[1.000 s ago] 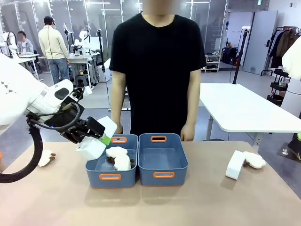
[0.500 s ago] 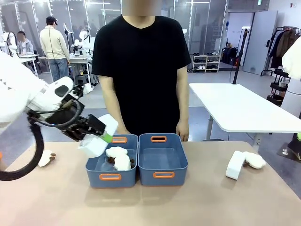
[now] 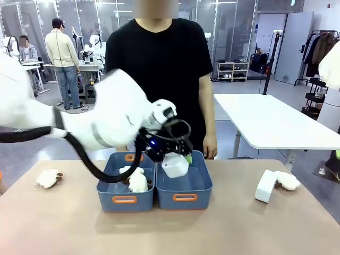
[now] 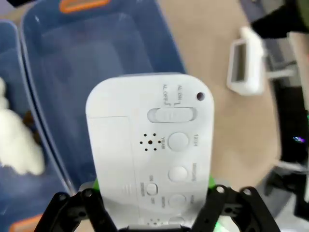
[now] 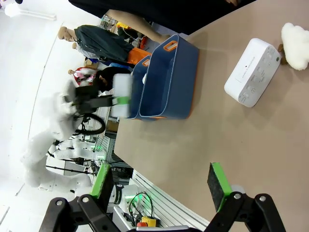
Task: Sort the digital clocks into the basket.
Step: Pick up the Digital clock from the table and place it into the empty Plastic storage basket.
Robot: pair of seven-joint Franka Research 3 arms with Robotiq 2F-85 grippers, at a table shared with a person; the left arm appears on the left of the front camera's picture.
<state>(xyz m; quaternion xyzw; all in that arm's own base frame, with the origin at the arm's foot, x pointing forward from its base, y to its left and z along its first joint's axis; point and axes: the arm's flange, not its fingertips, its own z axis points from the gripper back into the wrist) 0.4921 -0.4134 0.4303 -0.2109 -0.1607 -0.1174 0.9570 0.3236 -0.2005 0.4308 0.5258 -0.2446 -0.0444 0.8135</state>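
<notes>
My left gripper (image 3: 178,158) is shut on a white digital clock (image 3: 174,166) and holds it just above the empty right-hand basket (image 3: 185,197). In the left wrist view that clock (image 4: 149,145) shows its button side between my green pads (image 4: 211,182), with the basket's blue floor (image 4: 91,53) below it. A second digital clock (image 3: 265,186) stands on the table at the right, also seen in the right wrist view (image 5: 253,72). My right gripper (image 5: 161,188) is open and holds nothing, well away from that clock.
The left bin (image 3: 125,200) holds white plush toys (image 3: 137,180). Another plush (image 3: 289,181) lies against the second clock, and one more (image 3: 48,178) lies at the table's left. A person (image 3: 159,79) stands at the far edge behind the bins.
My left arm has swung right with the clock, from beside the left bin's left edge to above the right basket. The person has shifted slightly left. The right gripper stays open.
</notes>
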